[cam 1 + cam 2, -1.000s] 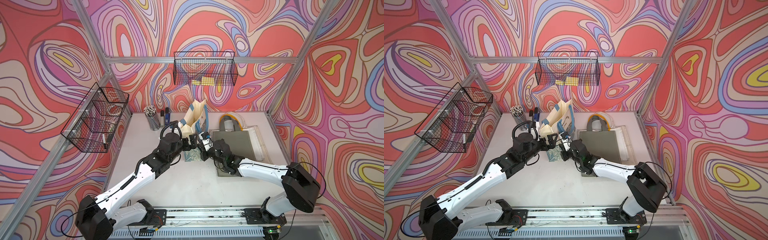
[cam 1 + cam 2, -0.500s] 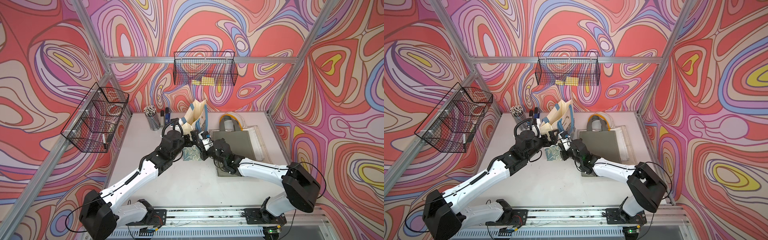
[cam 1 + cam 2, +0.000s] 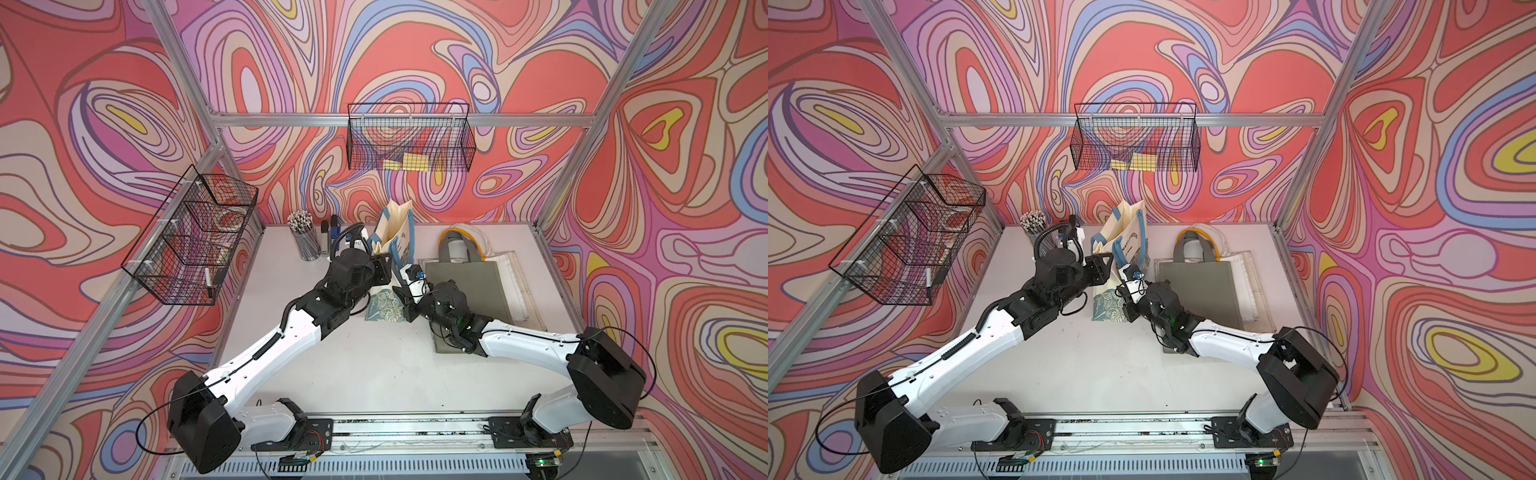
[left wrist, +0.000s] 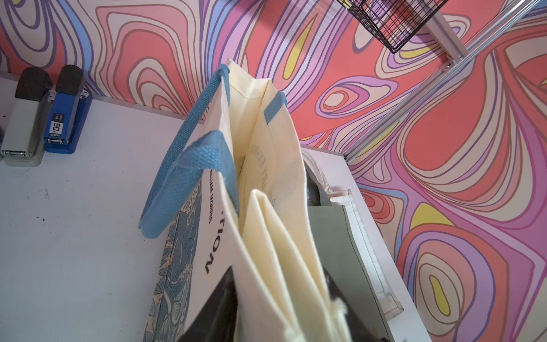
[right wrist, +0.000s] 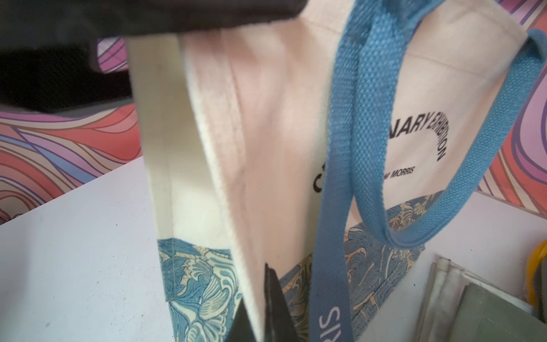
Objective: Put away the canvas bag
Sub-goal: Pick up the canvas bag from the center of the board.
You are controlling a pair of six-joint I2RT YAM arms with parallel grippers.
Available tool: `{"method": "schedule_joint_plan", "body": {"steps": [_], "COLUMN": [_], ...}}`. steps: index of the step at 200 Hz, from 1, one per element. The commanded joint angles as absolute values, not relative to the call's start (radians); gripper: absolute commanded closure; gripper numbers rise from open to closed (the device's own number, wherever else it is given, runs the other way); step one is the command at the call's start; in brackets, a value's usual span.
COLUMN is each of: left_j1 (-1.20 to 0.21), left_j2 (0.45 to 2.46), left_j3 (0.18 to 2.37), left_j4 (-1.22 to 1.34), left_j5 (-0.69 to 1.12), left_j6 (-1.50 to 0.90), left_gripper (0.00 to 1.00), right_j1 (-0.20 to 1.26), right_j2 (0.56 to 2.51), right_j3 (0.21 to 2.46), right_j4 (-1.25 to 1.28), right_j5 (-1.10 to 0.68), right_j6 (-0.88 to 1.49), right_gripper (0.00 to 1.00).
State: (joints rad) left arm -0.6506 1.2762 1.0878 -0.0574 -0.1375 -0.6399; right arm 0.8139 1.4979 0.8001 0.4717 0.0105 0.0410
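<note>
Canvas bag (image 3: 395, 232), cream with blue webbing handles and a blue floral band along its base, upright toward the back of the white worktop (image 3: 374, 365), mouth up, between the two arms. Left tool (image 4: 278, 299) pinching the bag's folded side: one dark finger against the printed front panel, its twin against the outside of the opposite panel. Right tool (image 5: 257, 308) pressed together on a thin cream edge low on the bag, close to the floral band, with a blue handle hanging just beside. Next to the bag, flat grey tote (image 3: 465, 291) lying on other flat, pale bags. Near the back wall, mesh cup of pencils (image 3: 305, 239) and blue stapler (image 4: 66, 112).
</note>
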Motion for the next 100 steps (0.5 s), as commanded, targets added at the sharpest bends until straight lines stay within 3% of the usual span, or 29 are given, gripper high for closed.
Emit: {"method": "schedule_joint_plan", "body": {"steps": [1, 20, 50, 100], "left_j1": [-0.64, -0.64, -0.641, -0.689], "left_j2": [1.316, 1.322, 1.324, 1.295], "left_j3": [1.125, 1.155, 1.262, 1.425], "left_j4": [-0.117, -0.134, -0.23, -0.391], "left_j5": [-0.116, -0.112, -0.156, -0.304], "left_j6": [-0.646, -0.646, -0.659, -0.72], "left_gripper": [0.72, 1.0, 1.0, 1.0], "right_j1": [0.819, 0.82, 0.819, 0.826], "right_j2": [1.463, 1.446, 1.405, 1.346], "right_j3": [0.802, 0.812, 0.858, 0.832], "right_j4": [0.509, 0.478, 0.351, 0.334], "right_j5": [-0.024, -0.029, 0.0, 0.096], "right_j6": [0.028, 0.03, 0.064, 0.102], "right_gripper": [0.91, 0.83, 0.59, 0.42]}}
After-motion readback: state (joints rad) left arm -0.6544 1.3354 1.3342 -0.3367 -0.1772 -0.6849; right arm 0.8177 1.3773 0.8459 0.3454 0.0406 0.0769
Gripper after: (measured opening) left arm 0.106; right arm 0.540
